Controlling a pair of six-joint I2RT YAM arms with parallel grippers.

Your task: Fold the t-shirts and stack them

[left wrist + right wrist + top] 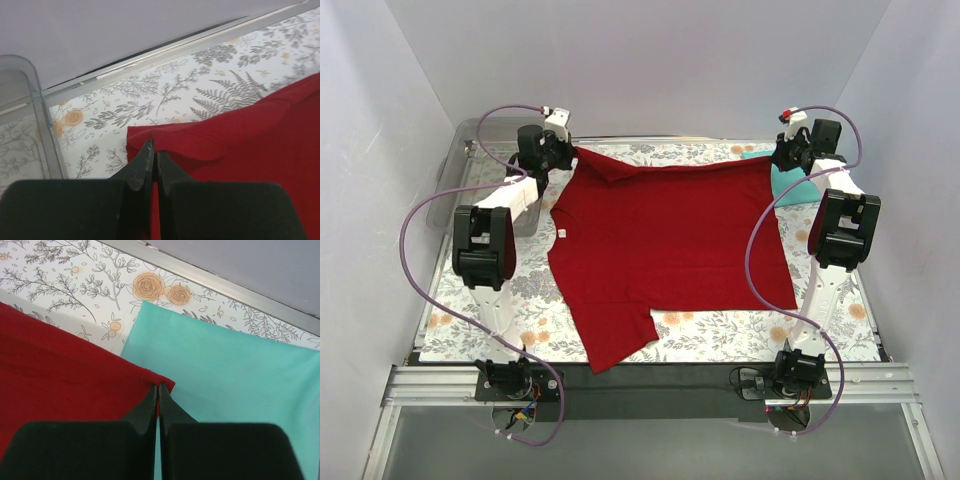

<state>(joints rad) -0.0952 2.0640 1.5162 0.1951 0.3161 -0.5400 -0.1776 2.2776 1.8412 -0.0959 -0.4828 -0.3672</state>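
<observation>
Both grippers are pressed together, each pinching a far corner of the red shirt [670,235]: left gripper [154,150], right gripper [158,387]. Probably keeping that edge taut so the cloth lies flat for folding. Right wrist view shows the teal shirt [230,375] flat, just beside the red shirt's corner. Top view barely shows it, but shows the red shirt whole.

One red t-shirt [670,240], one teal t-shirt [795,188], one clear tray [462,150]
</observation>
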